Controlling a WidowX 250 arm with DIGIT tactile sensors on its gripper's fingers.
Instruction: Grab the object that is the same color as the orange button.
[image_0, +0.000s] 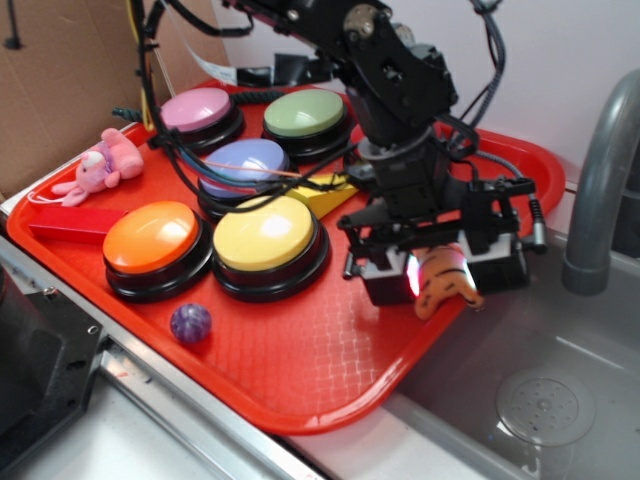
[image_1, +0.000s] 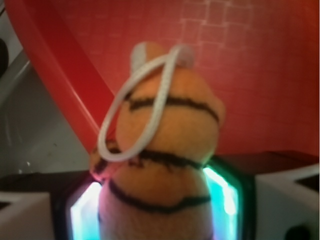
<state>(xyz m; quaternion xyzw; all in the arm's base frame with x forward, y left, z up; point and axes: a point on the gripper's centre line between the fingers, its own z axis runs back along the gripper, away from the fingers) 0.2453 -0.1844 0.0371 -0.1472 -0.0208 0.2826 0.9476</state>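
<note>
We've got it: our gripper (image_0: 440, 275) is clamped on the orange striped plush (image_0: 447, 281), at the red tray's (image_0: 300, 370) sink-side edge, well apart from the orange button (image_0: 152, 238). Next, we'd judge, just hold firm.

Arm: black throughout, built from blocky, angular housings stacked above the gripper (image_0: 437, 272), with a round silver fitting on the upper joint.
Cables: black leads looped off the far side of the arm and trailed away to the left; a thin black line arched at the right.
Wrist: a dark cylindrical collar sat between two boxy sections, with small screws just visible.
Gripper: a black crossbar carried pale, whitish finger blocks; a short silver rod stuck out at its right end.
Lighting: the fingers' (image_1: 227, 192) inner faces glowed pink, green and cyan in the wrist view.
</note>
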